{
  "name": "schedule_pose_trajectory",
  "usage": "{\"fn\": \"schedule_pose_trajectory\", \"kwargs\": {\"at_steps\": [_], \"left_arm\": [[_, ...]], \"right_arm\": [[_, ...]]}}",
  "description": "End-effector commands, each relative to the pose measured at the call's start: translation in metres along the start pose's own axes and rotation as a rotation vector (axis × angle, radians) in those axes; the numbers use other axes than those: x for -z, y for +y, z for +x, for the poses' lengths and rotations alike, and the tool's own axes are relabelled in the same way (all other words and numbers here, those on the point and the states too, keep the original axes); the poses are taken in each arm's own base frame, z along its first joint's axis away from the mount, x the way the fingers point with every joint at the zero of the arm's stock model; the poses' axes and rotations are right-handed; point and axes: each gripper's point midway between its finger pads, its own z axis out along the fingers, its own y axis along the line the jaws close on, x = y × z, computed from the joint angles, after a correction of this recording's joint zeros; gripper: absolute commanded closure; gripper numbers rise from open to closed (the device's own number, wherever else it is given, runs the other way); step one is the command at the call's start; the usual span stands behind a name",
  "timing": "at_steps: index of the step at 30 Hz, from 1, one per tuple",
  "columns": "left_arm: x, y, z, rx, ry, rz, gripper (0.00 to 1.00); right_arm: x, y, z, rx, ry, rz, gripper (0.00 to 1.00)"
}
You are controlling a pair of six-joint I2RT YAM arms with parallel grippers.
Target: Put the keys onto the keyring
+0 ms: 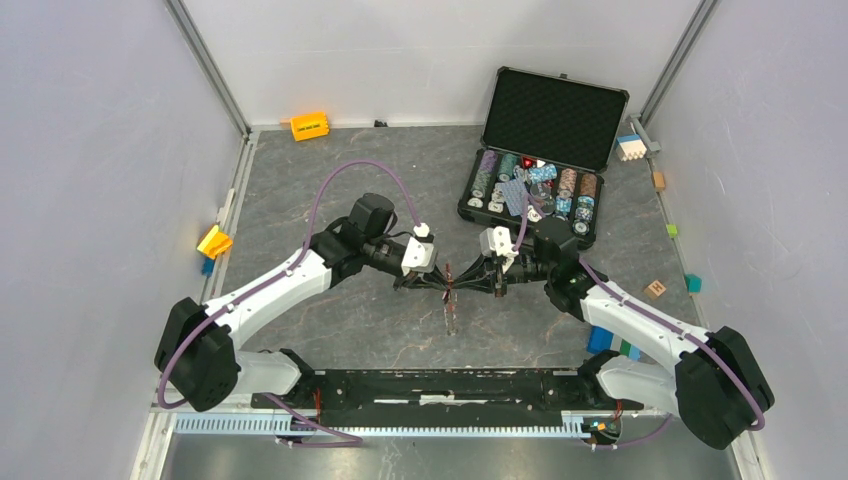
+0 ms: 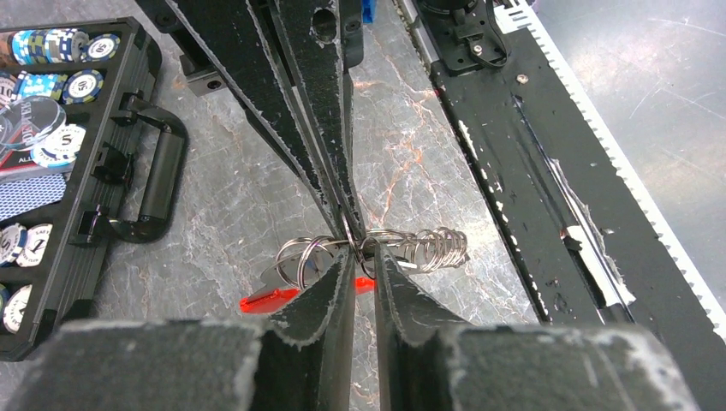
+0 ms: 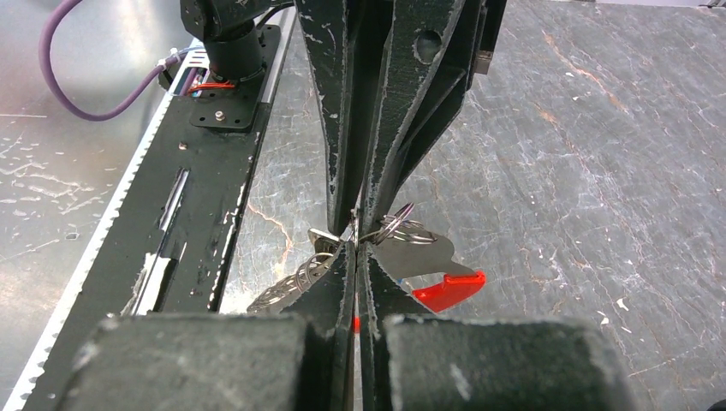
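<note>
Pinching, right gripper (image 1: 470, 282): fingers pressed flat together on the keyring (image 1: 451, 300), tip to tip with the other gripper.
Left gripper (image 1: 436, 282): fingers nearly together with only a thin slit between them. A ring wire sits right at the slit, but I cannot tell whether it is clamped.
Keyring place: at the meeting tips, in front of the case (image 1: 556, 112) on the arm-base side, well apart from it.
Rings (image 2: 300, 255): a small bunch of silver loops, just beside the left fingertips (image 2: 336, 272).
Coil (image 2: 435, 247): silver, running out from the tips on the side away from the case.
Fob (image 2: 261, 300): bright red, low beside the left fingers on the side toward the case.
Silver piece (image 3: 419, 253): flat, touching the fob. I cannot tell whether it is a key.
Case: open, lid upright, with chips (image 1: 530, 185) in rows in the tray.
Handle (image 2: 159, 184): black, on the case wall facing the grippers.
Rail (image 1: 450, 385): black, on the far side of the grippers from the case.
</note>
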Motion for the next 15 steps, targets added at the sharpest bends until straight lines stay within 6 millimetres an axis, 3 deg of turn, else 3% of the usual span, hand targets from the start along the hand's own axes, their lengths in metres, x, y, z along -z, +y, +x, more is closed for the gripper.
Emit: {"fn": "schedule_pose_trajectory", "kwargs": {"at_steps": [1, 5, 8, 10, 15], "left_arm": [[-0.002, 0.002, -0.012, -0.009, -0.034, -0.002, 0.81], [-0.002, 0.002, -0.012, -0.004, -0.035, -0.003, 0.87], [-0.002, 0.003, -0.013, 0.012, -0.036, -0.011, 0.98], [-0.001, 0.005, -0.013, 0.04, -0.028, -0.032, 0.98], [0.009, 0.011, -0.004, 0.074, 0.103, -0.113, 0.98]], "right_arm": [[0.0, -0.007, -0.023, 0.076, -0.05, 0.012, 1.0], [0.0, -0.008, -0.022, 0.074, -0.047, 0.016, 1.0], [0.0, -0.009, -0.021, 0.072, -0.044, 0.022, 1.0], [0.0, -0.011, -0.019, 0.07, -0.035, 0.027, 0.99], [0.003, -0.018, -0.014, 0.103, 0.019, 0.062, 0.8]]}}
